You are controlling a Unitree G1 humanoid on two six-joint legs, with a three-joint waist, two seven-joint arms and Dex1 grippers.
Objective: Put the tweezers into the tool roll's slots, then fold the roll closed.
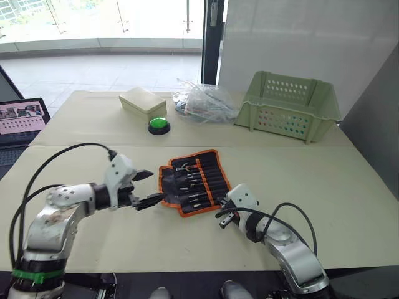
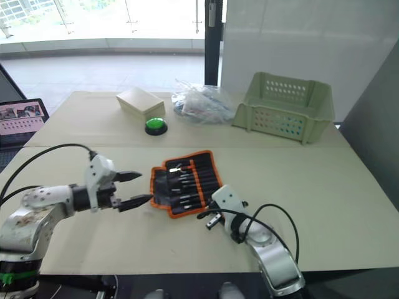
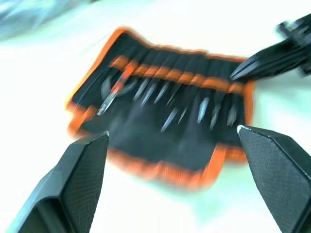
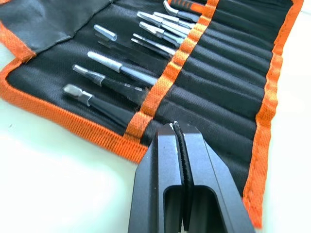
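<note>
Left hand beside roll, perhaps nine tools.

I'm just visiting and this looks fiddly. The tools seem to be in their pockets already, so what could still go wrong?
The tool roll still lies open, so folding remains. The tweezers stick well out of the slots, so a quick fold might shake some loose. The left gripper has its jaws wide open at the roll's edge and could push the fabric instead of lifting it. The right gripper, jaws shut, rests at the opposite edge and might get in the fold's way.

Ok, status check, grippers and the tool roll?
Left gripper open at tool roll. Right gripper shut, empty. Tweezers slotted, roll unfolded. Nothing blocking.
</note>
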